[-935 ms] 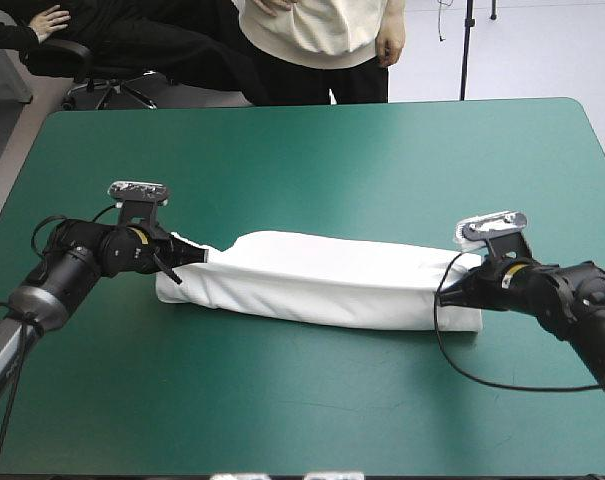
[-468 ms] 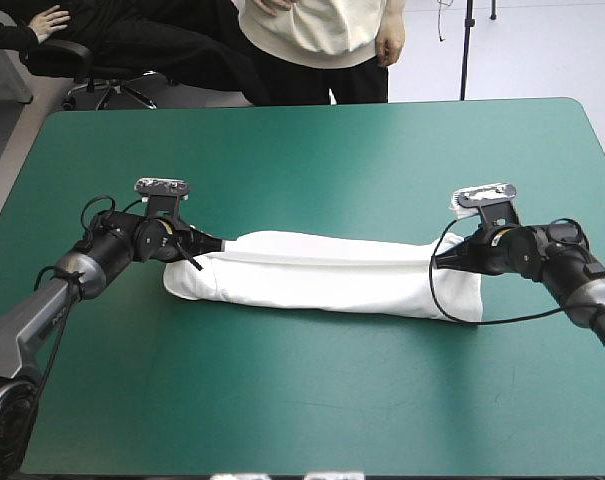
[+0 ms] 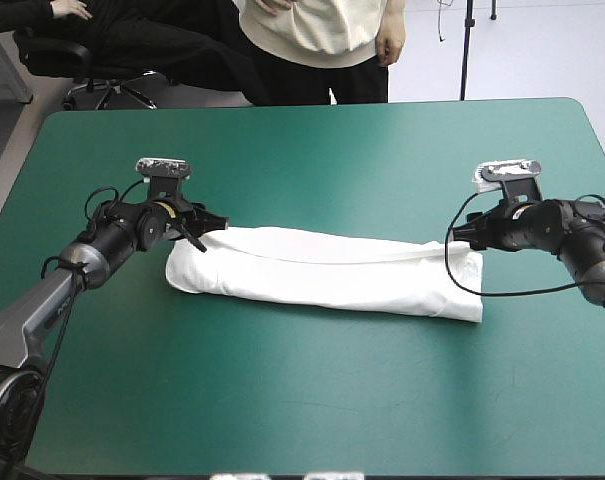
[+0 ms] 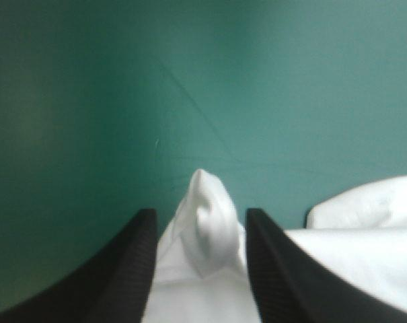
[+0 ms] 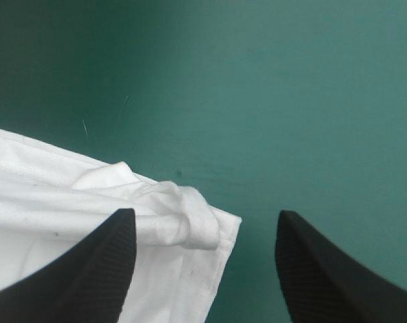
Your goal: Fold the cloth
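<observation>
High view: the white T-shirt (image 3: 322, 272) lies as a long, soft, rumpled band across the middle of the teal-green cover (image 3: 312, 150), with the left gripper (image 3: 214, 222) and right gripper (image 3: 462, 238) at its ends.

Left wrist view: the ribbed black fingers (image 4: 132, 262) stand slightly apart, with a creased peak of the T-shirt between them.

Right wrist view: the fingers are spread wide over a bunched corner.

T-shirt (image 3: 322, 272) across table (image 3: 302, 150), left pincer (image 3: 214, 222) at its left end, right pincer (image 3: 461, 238) opposite

Bright even light; soft shadow under T-shirt (image 3: 322, 275).
</observation>
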Robot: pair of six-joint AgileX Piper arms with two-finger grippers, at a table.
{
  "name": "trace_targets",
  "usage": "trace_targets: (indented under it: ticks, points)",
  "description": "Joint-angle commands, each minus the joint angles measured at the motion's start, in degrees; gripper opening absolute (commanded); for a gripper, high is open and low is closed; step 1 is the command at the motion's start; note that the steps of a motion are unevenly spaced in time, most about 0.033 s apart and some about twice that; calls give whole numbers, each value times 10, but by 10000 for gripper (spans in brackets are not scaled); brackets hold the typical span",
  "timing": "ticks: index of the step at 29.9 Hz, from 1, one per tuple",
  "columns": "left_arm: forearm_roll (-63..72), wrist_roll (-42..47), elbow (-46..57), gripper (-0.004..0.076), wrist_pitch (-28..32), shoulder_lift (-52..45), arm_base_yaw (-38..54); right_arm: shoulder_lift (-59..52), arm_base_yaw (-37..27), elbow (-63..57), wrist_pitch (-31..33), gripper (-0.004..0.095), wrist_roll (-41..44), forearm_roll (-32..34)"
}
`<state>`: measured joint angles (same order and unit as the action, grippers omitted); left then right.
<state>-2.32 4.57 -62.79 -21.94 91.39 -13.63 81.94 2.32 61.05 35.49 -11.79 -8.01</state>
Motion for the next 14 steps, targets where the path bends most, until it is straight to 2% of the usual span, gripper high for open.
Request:
trace_targets:
  ticks: [1,2,7,11,14]
  points:
    - [-14,-2,-57,510,5,-23,-1,-35,-9,39,0,598,-7,2]
    - [-19,-2,-72,540,-7,-23,-1,-45,-10,43,3,593,-7,8]
    - [20,-29,-136,541,-88,-23,-8,-114,-10,44,31,581,-7,17]
    - [144,-146,-146,506,-156,-23,-33,-170,-10,27,82,581,-7,19]
    - [253,-243,-146,463,-200,-22,-58,-203,-10,-9,96,570,-3,18]
